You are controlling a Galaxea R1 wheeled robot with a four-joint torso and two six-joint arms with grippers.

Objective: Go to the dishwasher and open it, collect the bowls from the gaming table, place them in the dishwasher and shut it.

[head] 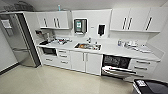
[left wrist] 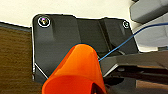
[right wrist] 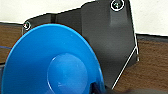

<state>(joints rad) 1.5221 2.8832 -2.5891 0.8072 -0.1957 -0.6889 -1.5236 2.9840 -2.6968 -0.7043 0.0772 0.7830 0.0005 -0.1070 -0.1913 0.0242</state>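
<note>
**Bowls at the wrists, dishwasher open across the kitchen**

Nearest, the right wrist view has a bright blue bowl (right wrist: pixel 53 62) large against the robot's dark plate, its hollow facing the camera, a dark part of the gripper touching its rim at the picture's lower edge. It looks held by the right gripper, though the fingers themselves cannot be made out. The left wrist view has an orange bowl (left wrist: pixel 76 71) in the same place, seen from outside and tilted, with a thin blue cable (left wrist: pixel 130 37) running behind it; whether the left gripper is clamped on it I cannot tell. Both wrist views show a wood-grain surface and a pale wall beyond.

The head view gives the room instead. A pale glossy floor (head: pixel 62 80) leads to a white kitchen run. The dishwasher (head: pixel 116 66) stands under the counter right of the sink (head: pixel 87 46), its door lowered and dark racks exposed. A steel fridge (head: pixel 17 40) stands at the far left, and wall cupboards (head: pixel 130 20) hang above.
</note>
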